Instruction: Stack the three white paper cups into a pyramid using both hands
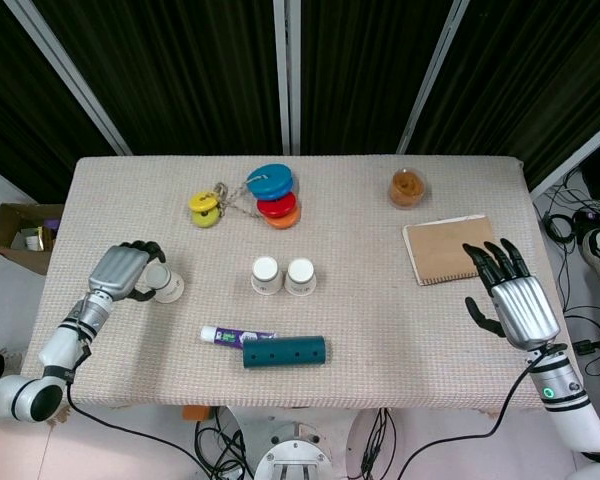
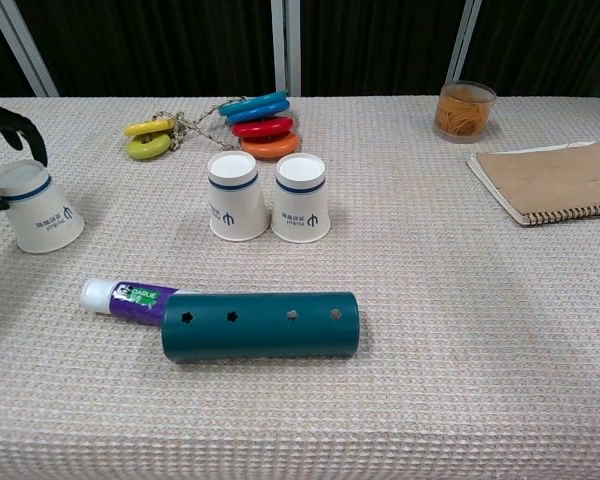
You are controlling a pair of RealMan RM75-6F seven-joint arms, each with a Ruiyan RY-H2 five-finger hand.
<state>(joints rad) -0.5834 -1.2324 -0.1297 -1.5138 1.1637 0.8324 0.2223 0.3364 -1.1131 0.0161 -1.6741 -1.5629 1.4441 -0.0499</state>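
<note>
Two white paper cups (image 1: 284, 275) (image 2: 270, 197) stand upside down, side by side, mid-table. A third white paper cup (image 1: 164, 283) (image 2: 36, 206) stands upside down at the left. My left hand (image 1: 121, 270) (image 2: 12, 124) curls around this cup, a finger arched over its top and the thumb at its left side, and the cup rests on the table. At the right edge of the table my right hand (image 1: 510, 303) is open with fingers spread and holds nothing. It shows only in the head view.
A teal perforated tube (image 1: 283, 351) (image 2: 260, 324) and a toothpaste tube (image 1: 232, 337) lie in front of the cups. Coloured rings (image 1: 270, 195) lie behind them. A jar of rubber bands (image 1: 407, 187) and a brown notebook (image 1: 442, 250) sit at the right.
</note>
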